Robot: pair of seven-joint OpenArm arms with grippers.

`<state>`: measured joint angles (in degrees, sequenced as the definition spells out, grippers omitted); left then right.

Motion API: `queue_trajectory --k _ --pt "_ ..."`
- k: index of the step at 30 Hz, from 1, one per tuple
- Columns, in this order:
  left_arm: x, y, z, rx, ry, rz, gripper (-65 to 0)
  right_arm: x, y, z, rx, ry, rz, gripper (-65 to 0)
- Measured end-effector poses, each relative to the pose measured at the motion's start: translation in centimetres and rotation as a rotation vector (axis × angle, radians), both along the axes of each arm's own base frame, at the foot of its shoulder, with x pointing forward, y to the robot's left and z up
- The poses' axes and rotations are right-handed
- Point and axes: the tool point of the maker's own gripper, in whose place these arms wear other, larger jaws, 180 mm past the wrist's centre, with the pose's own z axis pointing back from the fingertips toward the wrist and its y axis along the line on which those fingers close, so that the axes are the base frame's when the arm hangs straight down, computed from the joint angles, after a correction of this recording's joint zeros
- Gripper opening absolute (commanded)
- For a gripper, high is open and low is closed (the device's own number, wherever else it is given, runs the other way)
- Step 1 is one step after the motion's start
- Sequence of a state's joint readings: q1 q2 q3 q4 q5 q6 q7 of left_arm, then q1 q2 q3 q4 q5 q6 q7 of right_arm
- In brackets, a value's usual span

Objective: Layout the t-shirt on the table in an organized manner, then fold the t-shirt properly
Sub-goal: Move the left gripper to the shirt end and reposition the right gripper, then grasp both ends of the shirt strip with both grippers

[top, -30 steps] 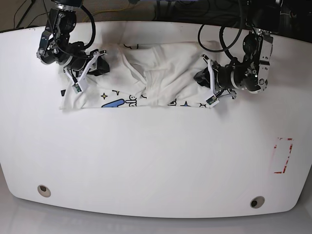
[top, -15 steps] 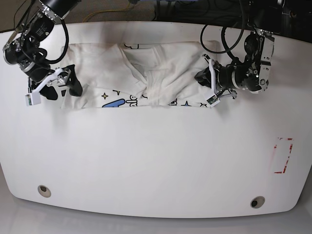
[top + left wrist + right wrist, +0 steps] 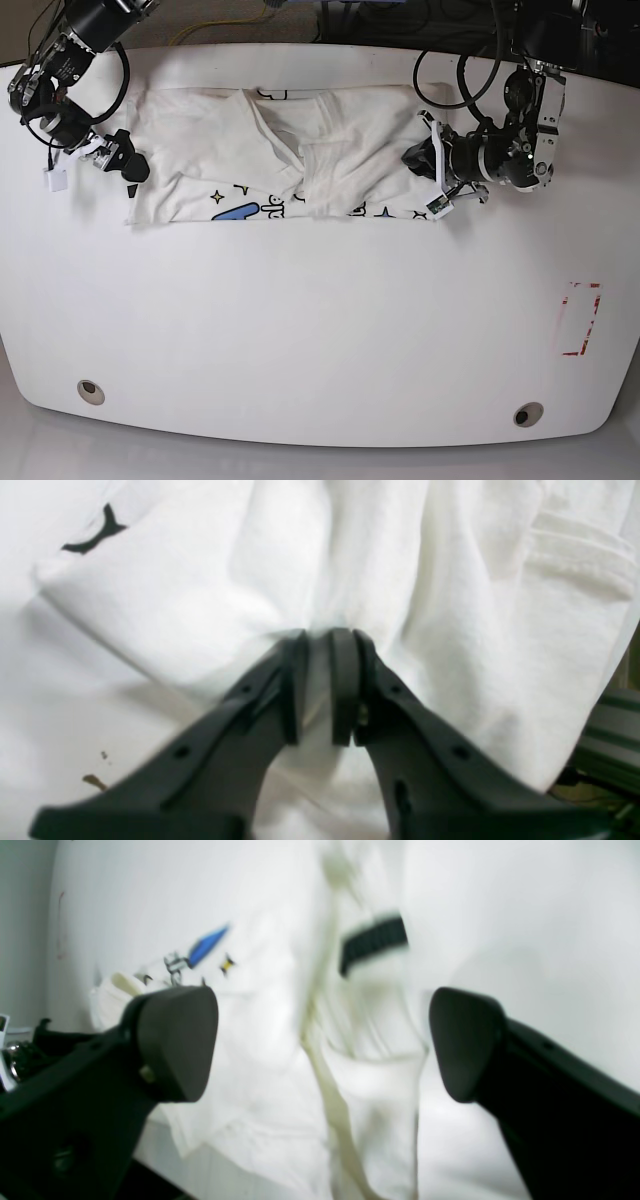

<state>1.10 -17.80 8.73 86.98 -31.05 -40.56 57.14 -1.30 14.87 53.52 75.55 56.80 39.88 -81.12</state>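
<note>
Base view gives you the whole layout: the t-shirt point(image 3: 300, 155) lies crumpled in a wide band along the far edge of the table point(image 3: 320, 330), bunched folds in its middle, blue and star print showing along its near hem. Only this view shows you the red dashed rectangle point(image 3: 580, 318) near the table's right edge and the two grommet holes point(image 3: 90, 390) close to the near edge.

Left wrist view gives you what base can't: your left gripper point(image 3: 320, 645) has its jaws nearly closed with a pinch of white cloth between the pads, fabric fanning out beyond the tips. In base that gripper point(image 3: 428, 172) sits at the shirt's right end, arm folded low over the table, wrist pointing toward the cloth.

Right wrist view shows your right gripper point(image 3: 322, 1040) with jaws spread wide and nothing between them; the shirt is blurred below, a sleeve hem and a bit of blue print visible. In base the right gripper point(image 3: 95, 165) hangs just off the shirt's left end, clear of the cloth, arm reaching in from the far left corner.
</note>
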Motion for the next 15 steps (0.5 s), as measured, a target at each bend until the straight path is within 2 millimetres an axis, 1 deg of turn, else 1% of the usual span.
queue_trajectory --k 8,11,15 --pt "0.0 0.0 0.0 -0.001 0.000 0.001 -57.5 0.2 0.3 -0.5 0.015 0.002 -0.004 0.0" --pt "0.0 0.1 0.0 0.002 0.002 0.000 -57.5 0.3 1.0 -0.7 0.017 0.009 0.025 0.0" --pt "0.0 0.0 0.0 0.000 0.002 0.001 -57.5 0.6 2.6 -0.9 0.021 0.005 0.073 0.0"
